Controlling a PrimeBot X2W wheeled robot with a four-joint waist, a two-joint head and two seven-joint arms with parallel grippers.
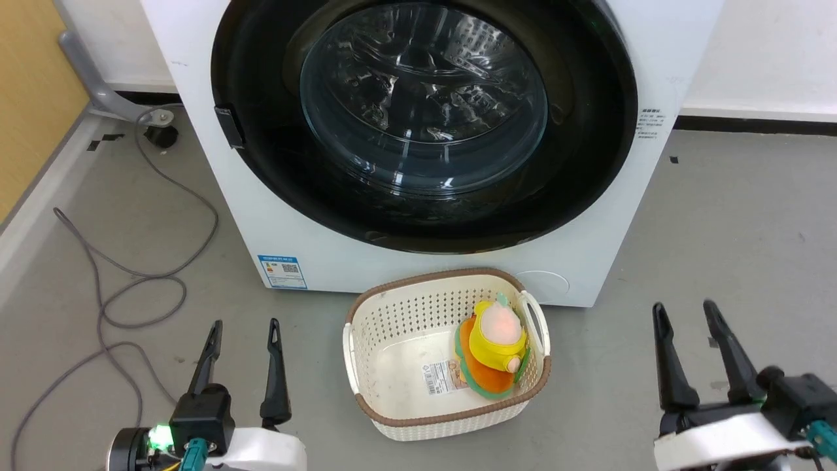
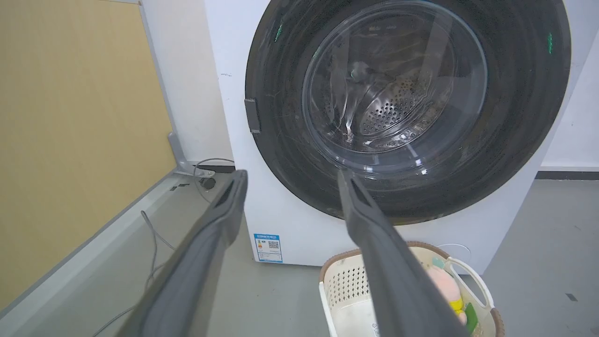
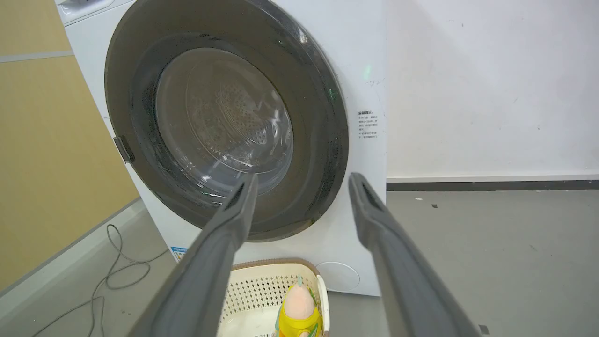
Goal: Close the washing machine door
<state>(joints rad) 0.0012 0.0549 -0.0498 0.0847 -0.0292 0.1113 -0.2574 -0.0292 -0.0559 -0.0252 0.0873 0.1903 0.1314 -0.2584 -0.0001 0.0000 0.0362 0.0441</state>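
Head view: washing machine door [image 1: 424,124] flush, front-facing

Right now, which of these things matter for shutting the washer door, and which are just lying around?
For the job: the washing machine door, which already looks shut; the washing machine; the left gripper and right gripper, both open.

Lying about: the cream basket, the plush toy in it, the grey cable.

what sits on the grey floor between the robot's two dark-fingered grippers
In the head view, a cream perforated plastic basket holding a yellow and orange toy sits between the left gripper and right gripper.
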